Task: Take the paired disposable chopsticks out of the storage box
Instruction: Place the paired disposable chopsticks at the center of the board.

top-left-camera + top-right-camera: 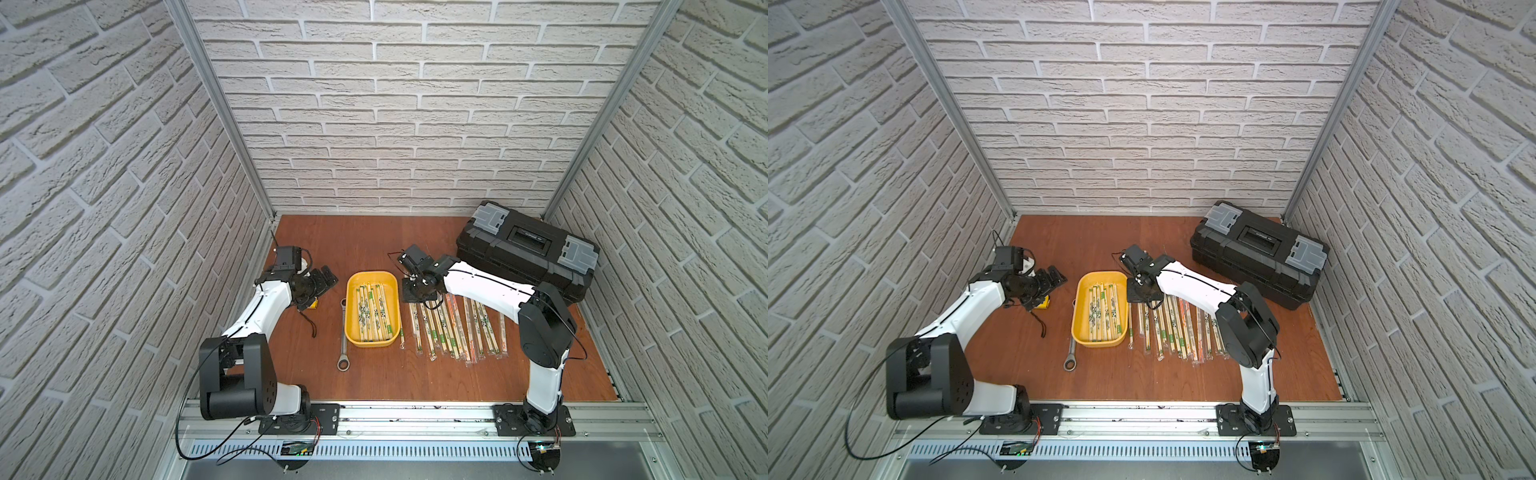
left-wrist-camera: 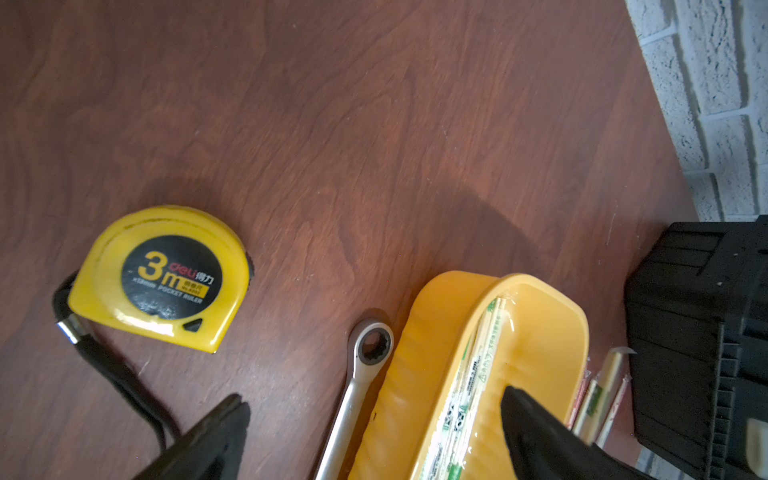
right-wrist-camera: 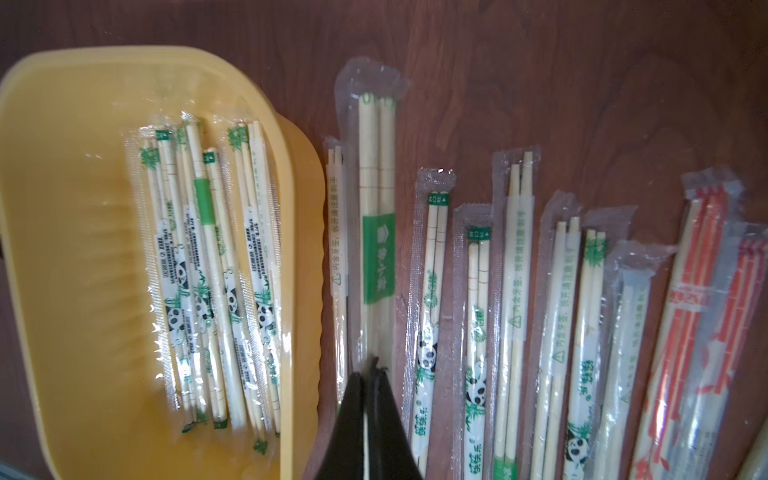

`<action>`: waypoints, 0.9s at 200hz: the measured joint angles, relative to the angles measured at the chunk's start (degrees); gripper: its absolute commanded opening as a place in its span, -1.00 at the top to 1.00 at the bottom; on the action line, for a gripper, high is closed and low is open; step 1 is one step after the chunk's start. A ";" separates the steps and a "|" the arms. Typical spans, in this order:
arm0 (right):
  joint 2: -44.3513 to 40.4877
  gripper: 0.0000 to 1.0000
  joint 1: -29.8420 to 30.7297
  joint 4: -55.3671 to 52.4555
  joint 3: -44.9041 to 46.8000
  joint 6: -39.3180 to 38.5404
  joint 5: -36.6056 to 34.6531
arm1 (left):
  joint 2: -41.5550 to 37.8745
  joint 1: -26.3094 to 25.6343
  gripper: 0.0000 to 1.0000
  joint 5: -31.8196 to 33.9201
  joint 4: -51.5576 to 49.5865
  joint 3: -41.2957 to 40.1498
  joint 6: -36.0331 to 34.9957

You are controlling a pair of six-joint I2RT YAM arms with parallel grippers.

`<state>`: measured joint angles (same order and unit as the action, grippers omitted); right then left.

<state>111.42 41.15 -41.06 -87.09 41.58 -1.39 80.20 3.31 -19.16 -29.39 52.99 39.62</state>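
Paired disposable chopsticks (image 1: 372,309): a loose, overlapping bundle lies in the yellow storage box (image 1: 372,344), lengthwise, toward its right side. About six pairs by the right wrist view, though the overlap makes the count unsure. All of these have green or panda print.

One green-band pair (image 3: 377,249) hangs over the surface (image 1: 374,249) just beside the box's right wall. Its sleeve runs straight into the right gripper (image 3: 371,374), whose tips are pressed together on it. It reads as held and already clear of the box.

The laid-out row (image 1: 449,328) is on the surface to the right of the box, roughly parallel. There are at least ten pairs, and at least two of them have orange print. The far end of the row is partly hidden by the right arm.

Step in hand, as judged: setting the carried pair down at the near end of the row. The next move calls for lowering it flat into the gap between the pair against the box wall and the next pair in the row, then releasing without nudging either. After that, back over the box for another sleeve.

The left gripper (image 1: 323,281) is spread fully wide and holds nothing, parked off the box's far left corner.

Other items, one of each:
- A silver wrench (image 1: 343,332) lies along the box's left wall.
- A yellow tape measure (image 2: 162,276) sits under the left arm.
- A black toolbox (image 1: 528,249) stands at the back right.
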 measured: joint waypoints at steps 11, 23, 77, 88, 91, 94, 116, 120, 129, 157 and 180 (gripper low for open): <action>1.20 0.93 0.07 0.46 0.00 0.00 0.20 | 0.00 0.00 -0.96 0.02 -0.22 0.00 0.00; 2.58 0.89 0.13 1.01 0.00 0.00 0.35 | 0.00 0.00 -0.96 0.04 -0.35 0.00 0.00; 5.16 0.70 0.31 1.27 0.00 0.00 1.01 | 0.00 0.00 -0.96 0.26 -0.57 0.00 0.00; 5.01 0.66 0.33 1.25 0.00 0.00 0.98 | 0.00 0.00 -0.96 0.26 -0.61 0.00 -0.02; 4.87 0.65 0.33 1.25 0.00 0.00 0.94 | 0.00 0.00 -0.97 0.28 -0.61 0.00 -0.02; 4.81 0.65 0.33 1.22 0.00 0.00 0.94 | 0.00 0.00 -0.96 0.26 -0.63 0.00 -0.02; 2.95 0.55 0.33 0.85 0.00 0.00 0.31 | 0.00 0.00 -0.97 0.33 -0.63 0.00 -0.04; 2.36 0.54 0.33 0.83 0.00 0.00 0.11 | 0.00 0.00 -0.96 0.37 -0.66 0.00 -0.04; 1.01 0.50 0.33 0.72 0.00 0.00 -0.11 | -0.02 0.00 -0.97 0.42 -0.66 0.00 -0.07; -2.01 0.39 0.52 -0.63 -2.36 -0.44 -0.33 | 0.00 0.00 -0.96 0.63 -0.66 0.00 -0.11; -1.49 0.36 1.49 -2.25 -8.15 -1.49 -0.24 | 0.00 0.02 -0.96 0.83 -0.68 0.00 -0.15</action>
<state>109.93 42.63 -43.31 -95.24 40.10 -1.63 80.20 3.33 -18.33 -30.06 52.99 39.46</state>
